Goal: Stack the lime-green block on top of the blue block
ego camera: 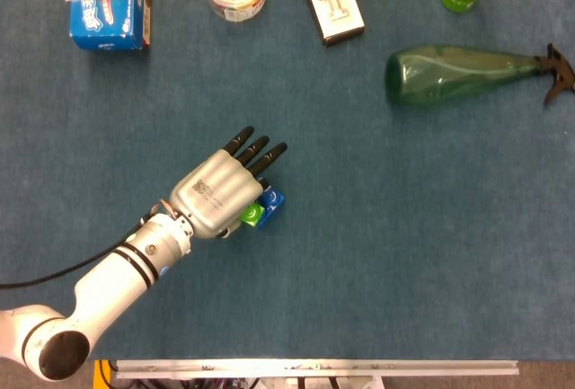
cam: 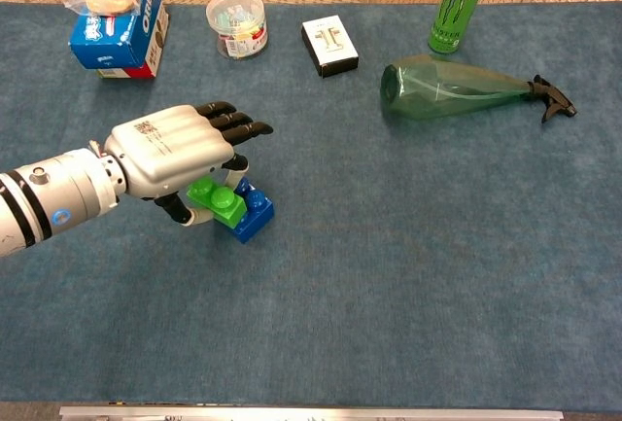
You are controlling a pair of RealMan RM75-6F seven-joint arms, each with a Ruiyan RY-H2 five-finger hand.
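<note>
My left hand (cam: 175, 152) (ego camera: 218, 194) holds the lime-green block (cam: 218, 199) between thumb and fingers, the other fingers stretched out above. The green block lies over the left part of the blue block (cam: 253, 214), which rests on the blue cloth. In the head view only a sliver of the green block (ego camera: 252, 216) and a corner of the blue block (ego camera: 271, 201) peek out from under the hand. Whether the two blocks are pressed together I cannot tell. My right hand appears in neither view.
At the back stand a cookie box (cam: 119, 27) with a snack bag on top, a clear round tub (cam: 237, 22), a small white box (cam: 329, 45) and a green can (cam: 456, 5). A green spray bottle (cam: 465, 89) lies on its side at the right.
</note>
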